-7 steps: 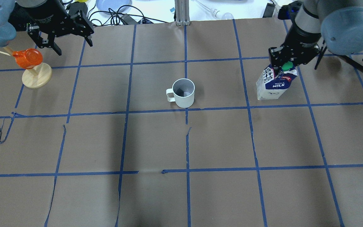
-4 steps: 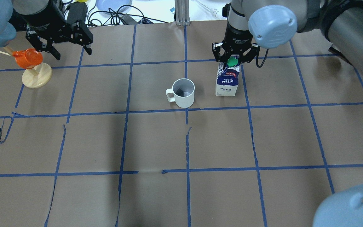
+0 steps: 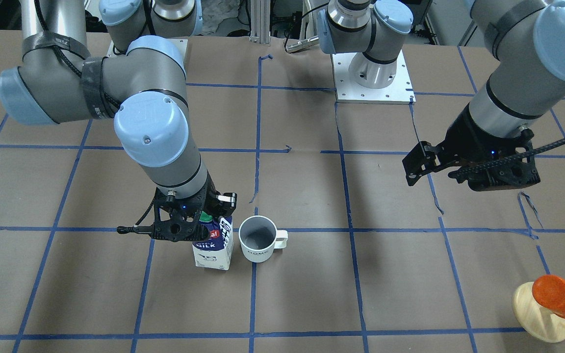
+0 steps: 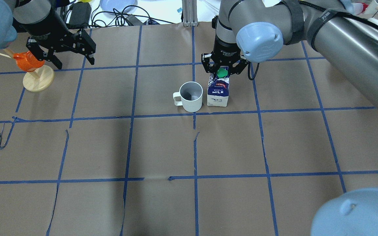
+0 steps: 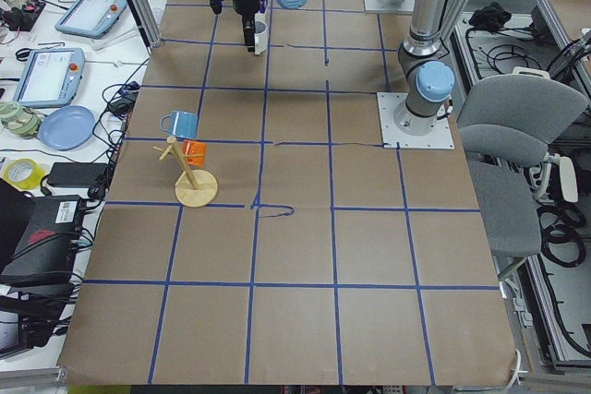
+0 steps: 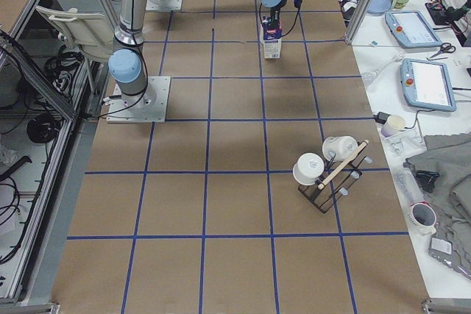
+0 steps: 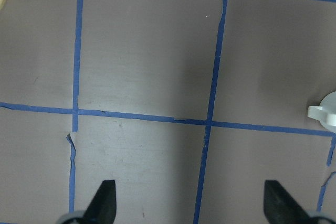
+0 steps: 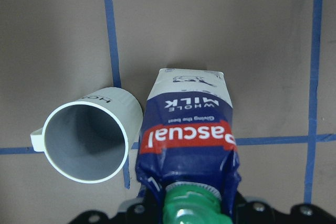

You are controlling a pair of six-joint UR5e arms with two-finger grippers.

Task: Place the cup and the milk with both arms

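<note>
Right gripper (image 4: 222, 69) pinches the milk (image 4: 218, 95) by its top, just beside the cup (image 4: 191, 98) — any sideways nudge on release could topple either one. Left gripper (image 7: 190, 203) hangs wide and empty.

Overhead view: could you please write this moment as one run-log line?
right gripper: shut on milk | milk: upright, beside cup | left gripper: open, empty
</note>
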